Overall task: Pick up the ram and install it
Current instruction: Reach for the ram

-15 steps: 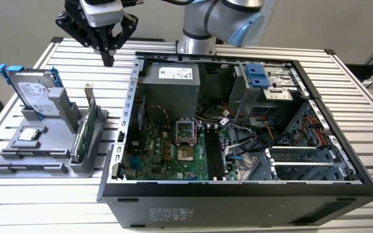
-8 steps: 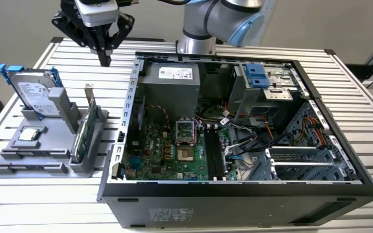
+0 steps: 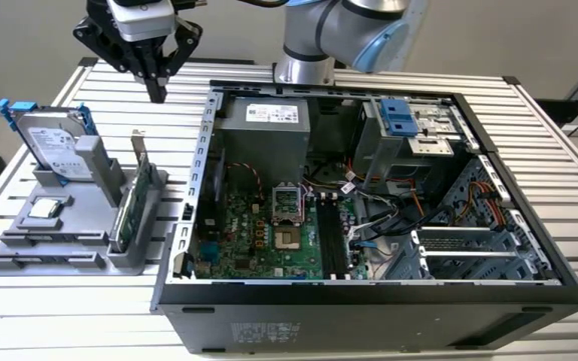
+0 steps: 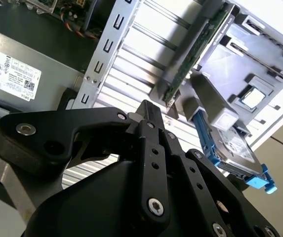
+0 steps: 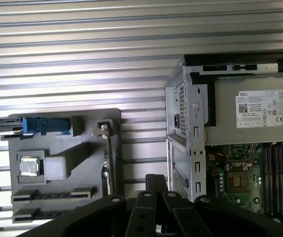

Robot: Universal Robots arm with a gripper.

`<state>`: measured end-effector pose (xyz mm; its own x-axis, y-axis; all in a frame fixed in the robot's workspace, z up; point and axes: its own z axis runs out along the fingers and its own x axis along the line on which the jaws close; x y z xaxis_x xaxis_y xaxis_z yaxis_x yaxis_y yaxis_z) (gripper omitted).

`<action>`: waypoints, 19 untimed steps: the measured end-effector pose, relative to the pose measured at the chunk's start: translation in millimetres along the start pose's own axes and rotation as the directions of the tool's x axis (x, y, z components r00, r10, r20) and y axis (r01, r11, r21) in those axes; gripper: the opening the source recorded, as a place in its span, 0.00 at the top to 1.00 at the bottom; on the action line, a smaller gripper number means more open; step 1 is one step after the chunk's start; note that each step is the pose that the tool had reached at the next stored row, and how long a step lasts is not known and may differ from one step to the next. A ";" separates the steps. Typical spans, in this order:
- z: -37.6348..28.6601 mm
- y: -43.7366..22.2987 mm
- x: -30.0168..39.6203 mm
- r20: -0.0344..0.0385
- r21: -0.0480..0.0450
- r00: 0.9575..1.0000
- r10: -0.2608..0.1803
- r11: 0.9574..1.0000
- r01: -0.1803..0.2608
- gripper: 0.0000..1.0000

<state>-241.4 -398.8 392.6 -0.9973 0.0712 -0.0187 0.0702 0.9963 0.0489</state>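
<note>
On the slatted worktop (image 3: pixel 58 323) the open computer case (image 3: pixel 369 304) lies on its side, showing the motherboard (image 3: pixel 259 241). The board's dark memory slots (image 3: pixel 330 241) are too small to show whether the ram is seated in them, so I cannot tell where the ram is. Just beside the case, on the exterior view's left, sits a grey holder (image 3: pixel 129 265). A processor chip (image 3: pixel 48 209) lies flat on it, and a green card (image 3: pixel 133 203) stands upright on the edge nearest the case. A hard drive (image 3: pixel 53 147) with blue rails leans at the holder's far end. The gripper (image 3: pixel 156 94) hangs over the gap between the case and the holder, its tips pressed together with nothing visible between them. In the first wrist view its black body cuts off the card's end.
</note>
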 end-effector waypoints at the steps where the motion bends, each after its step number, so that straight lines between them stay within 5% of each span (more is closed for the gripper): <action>1: 0.0 0.0 0.7 0.000 0.000 1.000 0.000 1.000 0.000 1.00; 19: -0.3 -1.1 15.4 0.000 0.000 1.000 0.000 1.000 0.000 1.00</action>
<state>-256.9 -398.8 392.6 -0.9973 0.0712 -0.0188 0.0702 0.9963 0.0489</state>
